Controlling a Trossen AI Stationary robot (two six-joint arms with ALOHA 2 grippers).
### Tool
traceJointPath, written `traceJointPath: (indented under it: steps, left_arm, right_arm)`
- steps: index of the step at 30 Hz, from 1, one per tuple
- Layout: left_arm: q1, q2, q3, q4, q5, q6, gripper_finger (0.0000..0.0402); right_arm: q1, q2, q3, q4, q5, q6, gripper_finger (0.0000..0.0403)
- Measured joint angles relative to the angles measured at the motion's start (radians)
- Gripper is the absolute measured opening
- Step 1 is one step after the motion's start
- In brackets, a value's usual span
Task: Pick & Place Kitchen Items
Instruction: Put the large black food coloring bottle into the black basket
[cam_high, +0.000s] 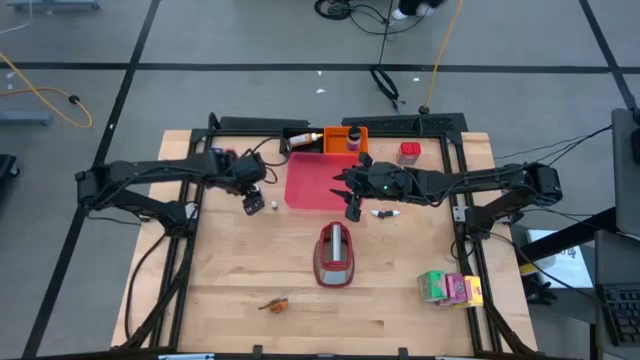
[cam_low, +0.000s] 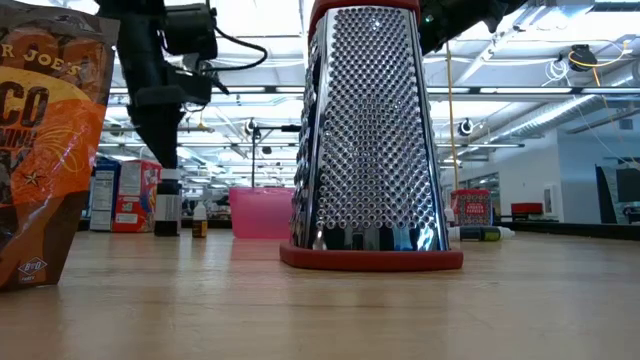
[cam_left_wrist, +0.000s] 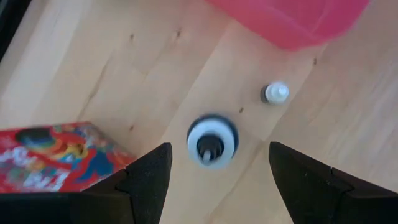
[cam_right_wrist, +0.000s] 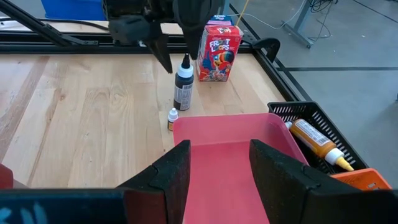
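Black bottle (cam_left_wrist: 212, 142) upright beside pink tray (cam_right_wrist: 224, 155) | left gripper (cam_left_wrist: 214, 180) above it, jaws apart | right gripper (cam_right_wrist: 217, 165) over tray, parted, empty | descend centred, close below cap.

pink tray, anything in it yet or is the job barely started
Barely started: the pink tray looks empty. In hand: the left pincer hangs open over a dark bottle beside the cereal carton. The right pincer, holding nothing, hovers over the tray. Cartons sit unplaced.
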Motion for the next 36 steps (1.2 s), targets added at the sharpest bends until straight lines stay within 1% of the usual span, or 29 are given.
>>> traceJointPath:
  steps: [5,11,15,19,21,23,29,30,36]
  left_arm:
    - [0.000,0.000,-0.046,0.014,0.000,-0.008,0.0271]
    - [0.000,0.000,-0.107,0.098,0.001,-0.015,0.0271]
    - [0.001,0.000,-0.142,0.184,0.026,0.005,0.0271]
    - [0.001,0.000,-0.158,0.200,0.049,0.009,0.0265]
    - [0.001,0.000,-0.163,0.201,0.052,0.009,0.0250]
    - [0.001,0.000,-0.165,0.202,0.053,0.009,0.0226]
    - [0.001,0.000,-0.165,0.215,0.053,0.011,0.0130]
    - [0.001,0.000,-0.165,0.217,0.053,0.011,0.0121]
    - [0.001,0.000,-0.165,0.224,0.053,0.003,0.0121]
  right_arm:
    - [0.000,0.000,0.000,0.000,0.000,0.000,0.0155]
    - [0.000,0.000,0.000,0.000,0.000,0.000,0.0155]
    - [0.000,0.000,0.000,0.000,0.000,0.000,0.0155]
    - [0.000,0.000,0.000,0.000,0.000,0.000,0.0155]
    - [0.000,0.000,0.000,0.000,0.000,0.000,0.0155]
    - [0.000,0.000,0.000,0.000,0.000,0.000,0.0155]
    - [0.000,0.000,0.000,0.000,0.000,0.000,0.0155]
    - [0.000,0.000,0.000,0.000,0.000,0.000,0.0155]
    - [0.000,0.000,0.000,0.000,0.000,0.000,0.0155]
